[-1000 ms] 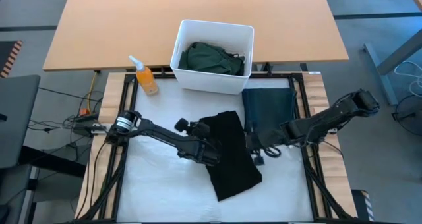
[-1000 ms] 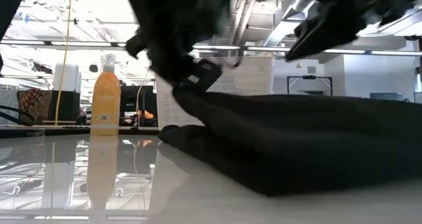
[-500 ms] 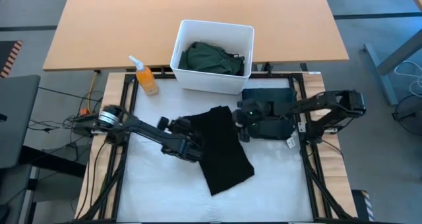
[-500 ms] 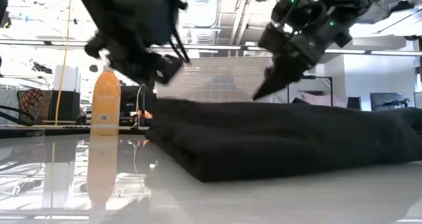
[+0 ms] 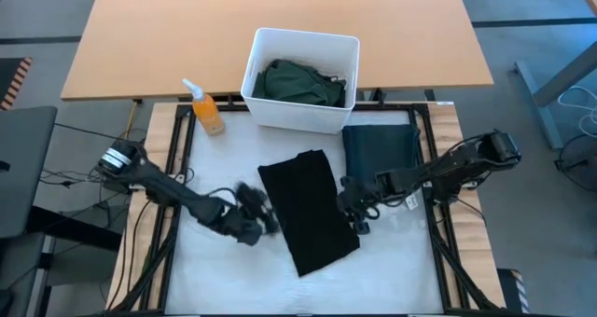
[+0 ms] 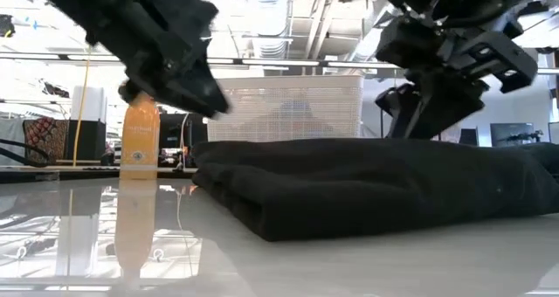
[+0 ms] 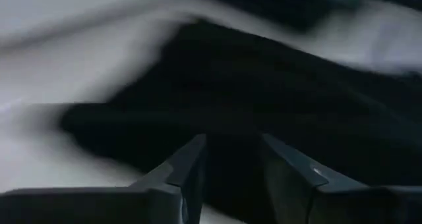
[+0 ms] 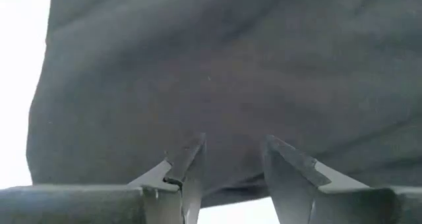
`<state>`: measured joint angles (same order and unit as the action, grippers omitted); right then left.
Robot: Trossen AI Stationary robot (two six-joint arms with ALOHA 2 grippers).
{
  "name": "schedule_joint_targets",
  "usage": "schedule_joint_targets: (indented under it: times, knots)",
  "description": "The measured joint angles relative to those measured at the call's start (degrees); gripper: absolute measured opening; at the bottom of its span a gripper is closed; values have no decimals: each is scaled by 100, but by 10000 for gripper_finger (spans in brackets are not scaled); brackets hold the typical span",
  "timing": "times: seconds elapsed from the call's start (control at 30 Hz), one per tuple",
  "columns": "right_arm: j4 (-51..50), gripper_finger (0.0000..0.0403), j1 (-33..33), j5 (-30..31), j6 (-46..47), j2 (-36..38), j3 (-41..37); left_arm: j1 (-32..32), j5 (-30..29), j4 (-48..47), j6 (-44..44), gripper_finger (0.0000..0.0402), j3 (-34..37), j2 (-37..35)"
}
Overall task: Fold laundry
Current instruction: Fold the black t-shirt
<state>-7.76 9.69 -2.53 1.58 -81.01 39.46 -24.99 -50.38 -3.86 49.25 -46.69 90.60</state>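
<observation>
**Folded black garment lay free between 2 parted grippers**

The folded black garment (image 5: 308, 210) lay flat near the middle of the white table (image 5: 224, 275), a long rectangle set at a slant. The left gripper (image 5: 261, 218) sat just beside its left edge, fingers apart and holding nothing. The right gripper (image 5: 354, 210) sat at its right edge, also parted and empty.

A second folded dark garment (image 5: 381, 151) lay beside the right rail, and a dark green garment (image 5: 300, 82) sat bunched in the white bin (image 5: 256, 61). An orange spray bottle (image 5: 207, 112) stood near the bin.

Risks, as judged: either gripper stood close enough that a low sideways move could catch an edge and drag the fold open. The 2 folded pieces lay near each other, so a push on one could ruffle the other.

The low view showed the garment's thickness and stacked layers, which the high view flattened. The high view gave the bin's contents and the second garment. Each wrist view showed clear gaps between the fingers, with black cloth ahead of them.
</observation>
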Motion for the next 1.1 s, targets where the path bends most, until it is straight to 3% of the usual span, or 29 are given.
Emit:
schedule_joint_targets:
  times: [0.07, 0.17, 0.27, 0.43, 0.57, 0.77, 0.87, 0.97, 1.1]
  knots:
    - [-150, 167, 173, 219, 200, 0, 0, -118, 819, 2201, -1200, 114, 447, 292]
    - [-268, 163, 326, 324, 536, -31, -2, -145, 1442, 3905, -1717, 92, 761, 656]
    - [-129, 162, 459, 482, 853, -204, -2, -37, 1682, 4214, -1563, 65, 656, 1142]
    - [901, 162, 641, 571, 1205, -934, -2, 127, 2884, 4083, -1578, 20, -234, 2239]
    - [1251, 162, 826, 361, 1345, -1298, 118, 173, 3810, 2513, -1312, 3, -975, 2561]
    - [-289, 162, 1004, 141, 1029, -904, 699, 17, 4363, -116, -1269, 0, -1513, 2143]
    - [-708, 162, 976, 403, 522, -579, 909, -85, 4670, -1217, -1340, 0, -1557, 1748]
    - [-595, 162, 771, 833, -216, -370, 911, -156, 4636, -2435, -1225, 0, -1541, 1270]
    - [82, 162, 178, 1011, -893, -376, 911, -251, 4030, -3983, -627, 0, -1537, 567]
